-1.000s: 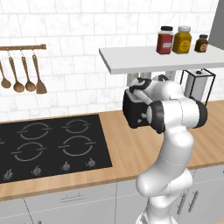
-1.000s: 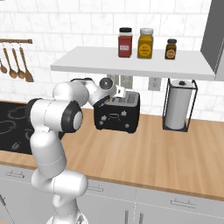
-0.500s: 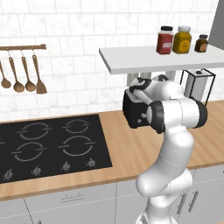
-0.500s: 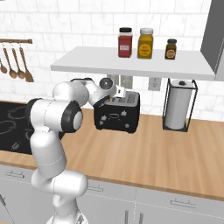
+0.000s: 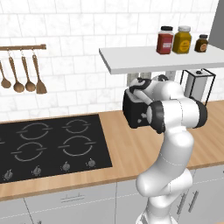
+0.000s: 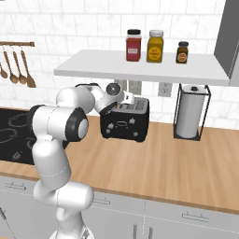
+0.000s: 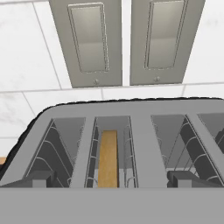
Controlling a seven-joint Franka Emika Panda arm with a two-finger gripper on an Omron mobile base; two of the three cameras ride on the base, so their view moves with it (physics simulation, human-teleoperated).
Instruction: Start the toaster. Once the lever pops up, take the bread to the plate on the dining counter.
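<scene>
1. The boxy black toaster with a silver slotted top [image 6: 125, 119] stands on the light-wood worktop [image 6: 186, 163], against the white tiled wall, under the white wall shelf [image 6: 140, 70].
2. The two-finger gripper [image 6: 127, 99] hangs just above the toaster's top, at its left end in the right base view.
3. The hand view looks down into the slots; the brown slice of bread [image 7: 107, 158] sits upright in a slot [image 7: 111, 151] directly below the gripper.
4. The dark fingertips [image 7: 35, 178] stand wide apart, 1 at each side of the bread slot, holding nothing.
</scene>
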